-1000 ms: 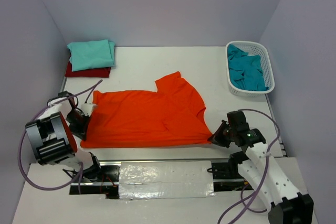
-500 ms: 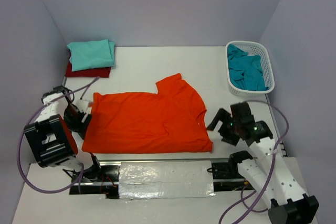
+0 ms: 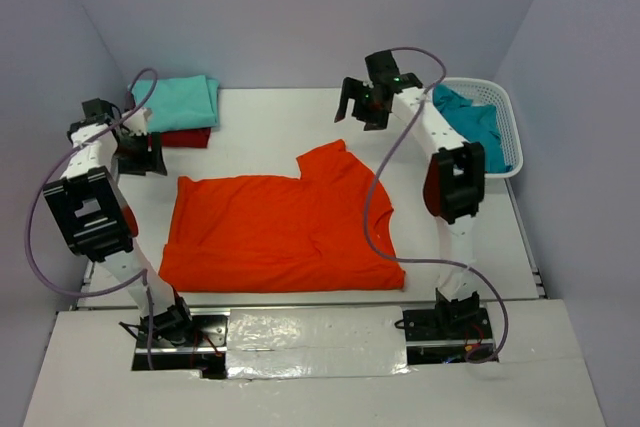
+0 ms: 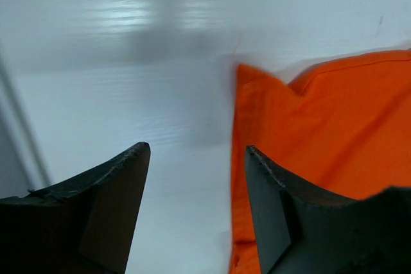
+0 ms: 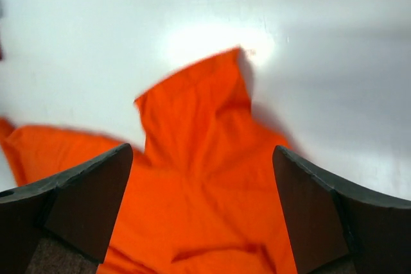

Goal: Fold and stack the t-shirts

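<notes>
Left pincer [image 3: 143,155] gapes empty just beside the corner of the bright orange cloth t-shirt [image 3: 280,232], spread flat on the white counter [image 3: 260,127]; right pincer [image 3: 365,112], wide open and empty, hovers just beyond its sleeve.

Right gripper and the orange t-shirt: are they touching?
Apart. In the top view the right gripper hangs open beyond the far sleeve of the orange t-shirt, bare table between them; the right wrist view shows its fingers clear of cloth.
</notes>
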